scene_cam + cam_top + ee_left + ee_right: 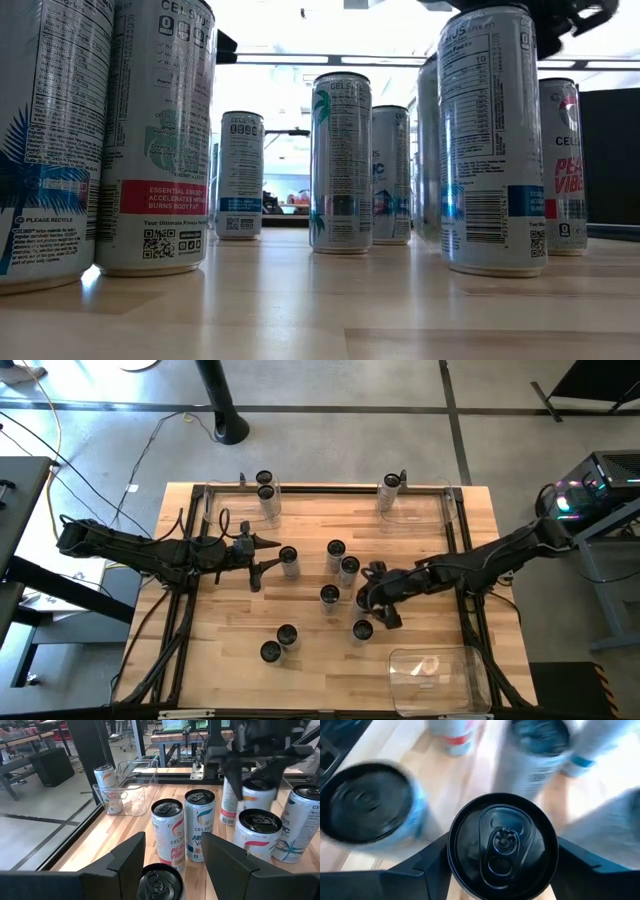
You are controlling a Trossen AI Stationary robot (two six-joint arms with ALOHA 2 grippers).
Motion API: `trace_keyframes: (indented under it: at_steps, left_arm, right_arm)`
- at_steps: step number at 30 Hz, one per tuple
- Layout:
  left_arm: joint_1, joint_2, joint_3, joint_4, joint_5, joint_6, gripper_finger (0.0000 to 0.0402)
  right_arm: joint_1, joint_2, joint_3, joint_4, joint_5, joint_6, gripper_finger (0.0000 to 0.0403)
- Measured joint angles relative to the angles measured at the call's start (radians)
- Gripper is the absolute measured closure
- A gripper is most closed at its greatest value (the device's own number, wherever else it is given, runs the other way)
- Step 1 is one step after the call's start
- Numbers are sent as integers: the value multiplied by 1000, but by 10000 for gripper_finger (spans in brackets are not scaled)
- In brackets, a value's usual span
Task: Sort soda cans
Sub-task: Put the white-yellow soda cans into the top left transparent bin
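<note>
The wooden table (230, 660) carried slim Celsius soda cans, all upright; in the high view a loose cluster stood near the middle, with one can (336, 550) toward twelve o'clock of it, a second (348, 569) just beside that, and a third (329, 597) toward six o'clock; two more cans (287, 635) (270, 652) stood close together toward seven o'clock of the table, and another (362, 630) stood toward five o'clock of the cluster.

The left tool (268, 557) lay at nine o'clock of the cluster, its fingers (131, 857) set partly apart above and just short of a dark-topped can (290, 561) without visibly touching it; its wrist view showed that can's top (160, 882) beyond the two fingers, with a "Peach Vibe" can (168, 834) and a neighbouring can (199, 824) farther ahead.

The right tool (368, 598) was at three o'clock of the cluster, over a can; its wrist view showed the can's black top (502, 846) lying between the fingers (422, 865), which sat close against both sides of it; whether they pressed on it I could not tell.

A clear plastic bin (235, 505) at eleven o'clock of the table held two cans (265, 491); a second clear bin (425, 505) at one o'clock held one can (389, 490); a third clear bin (440, 678) sat at five o'clock.
</note>
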Motion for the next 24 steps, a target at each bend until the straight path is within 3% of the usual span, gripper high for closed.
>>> trace_keyframes:
  at_steps: [11,24]
  left_arm:
    - [2,0,0,0,-1,-3,216]
    - [2,0,0,-11,-1,-3,216]
  right_arm:
    - [-121,-110,0,-186,111,70,158]
    - [-320,-134,0,-342,167,5,158]
